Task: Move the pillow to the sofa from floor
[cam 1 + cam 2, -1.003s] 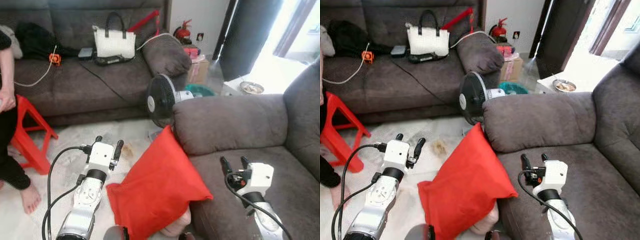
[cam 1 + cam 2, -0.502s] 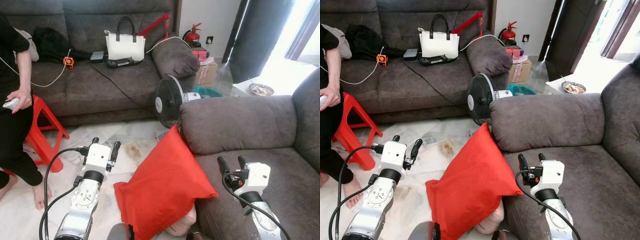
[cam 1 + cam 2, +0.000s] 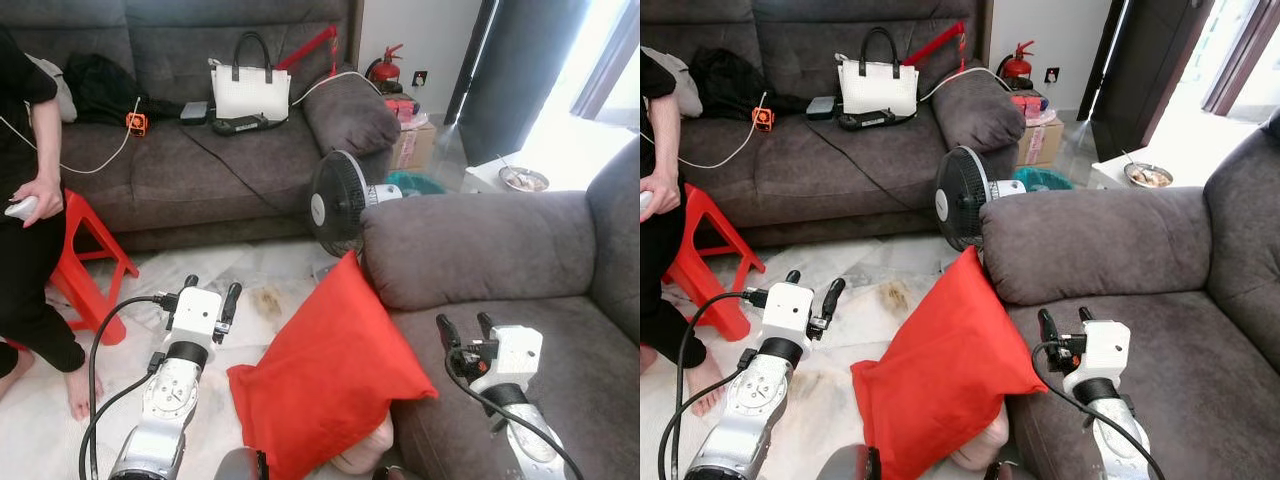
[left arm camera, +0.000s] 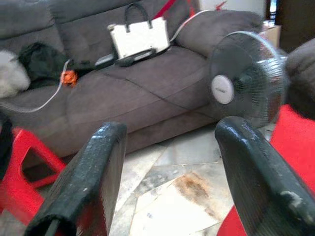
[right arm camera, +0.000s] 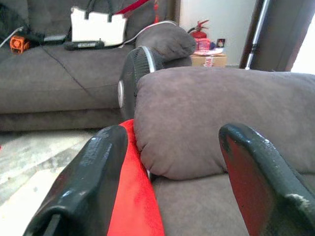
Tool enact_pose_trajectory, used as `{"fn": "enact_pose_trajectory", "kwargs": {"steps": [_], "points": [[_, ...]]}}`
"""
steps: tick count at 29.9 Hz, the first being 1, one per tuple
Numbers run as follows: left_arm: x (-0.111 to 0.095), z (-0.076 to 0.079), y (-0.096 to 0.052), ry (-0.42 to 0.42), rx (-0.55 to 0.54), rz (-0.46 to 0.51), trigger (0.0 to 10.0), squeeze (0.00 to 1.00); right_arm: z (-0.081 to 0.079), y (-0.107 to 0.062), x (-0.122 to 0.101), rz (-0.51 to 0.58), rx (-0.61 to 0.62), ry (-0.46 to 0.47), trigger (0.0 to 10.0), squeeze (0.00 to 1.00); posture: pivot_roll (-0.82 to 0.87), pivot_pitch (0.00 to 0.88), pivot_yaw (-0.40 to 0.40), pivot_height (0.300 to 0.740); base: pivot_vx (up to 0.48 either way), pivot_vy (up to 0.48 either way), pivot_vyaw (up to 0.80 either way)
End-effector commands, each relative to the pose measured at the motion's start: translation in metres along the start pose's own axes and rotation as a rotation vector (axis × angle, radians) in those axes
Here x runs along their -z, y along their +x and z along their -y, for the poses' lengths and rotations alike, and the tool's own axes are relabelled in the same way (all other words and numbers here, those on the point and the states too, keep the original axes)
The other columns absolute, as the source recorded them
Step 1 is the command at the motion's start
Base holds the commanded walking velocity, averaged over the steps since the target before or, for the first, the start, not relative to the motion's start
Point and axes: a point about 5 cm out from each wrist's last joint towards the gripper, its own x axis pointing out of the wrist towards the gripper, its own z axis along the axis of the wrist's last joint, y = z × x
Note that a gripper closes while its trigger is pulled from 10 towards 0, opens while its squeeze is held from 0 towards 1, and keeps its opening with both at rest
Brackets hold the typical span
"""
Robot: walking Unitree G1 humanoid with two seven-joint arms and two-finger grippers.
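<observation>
Pillow (image 3: 325, 380) leans on the sofa (image 3: 480, 250) between the spread left gripper (image 3: 211, 297) and spread right gripper (image 3: 463, 333).

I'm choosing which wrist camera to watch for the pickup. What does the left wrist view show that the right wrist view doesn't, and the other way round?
Left wrist view, not the right: the red stool and the brown stain on the floor tiles. Right wrist view, not the left: the armchair's seat cushion, beside the pillow. Both: the red pillow, the fan, the white handbag and the long sofa.
</observation>
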Motion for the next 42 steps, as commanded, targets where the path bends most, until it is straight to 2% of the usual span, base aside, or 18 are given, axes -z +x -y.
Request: {"fn": "enact_pose_trajectory", "kwargs": {"steps": [1, 16, 42], "points": [[0.0023, -0.0038, -0.001, 0.009, -0.009, -0.013, 10.0, 0.0, -0.0051, 0.0045, -0.0029, 0.006, -0.018, -0.003, 10.0, 0.0, 0.07, 0.0, -0.049, 0.636, 0.277, 0.0, 0.58], [0.0028, -0.0045, -0.0009, 0.013, -0.008, -0.015, 10.0, 0.0, -0.0039, 0.0048, -0.0019, 0.007, -0.004, 0.02, 10.0, 0.0, 0.08, 0.0, -0.047, 0.636, 0.276, 0.0, 0.08], [0.0031, -0.0033, 0.001, 0.013, 0.011, -0.02, 10.0, 0.0, -0.0022, 0.008, 0.0013, -0.023, 0.024, 0.021, 10.0, 0.0, 0.08, 0.0, -0.04, 0.636, 0.0, 0.0, 0.0]]}}
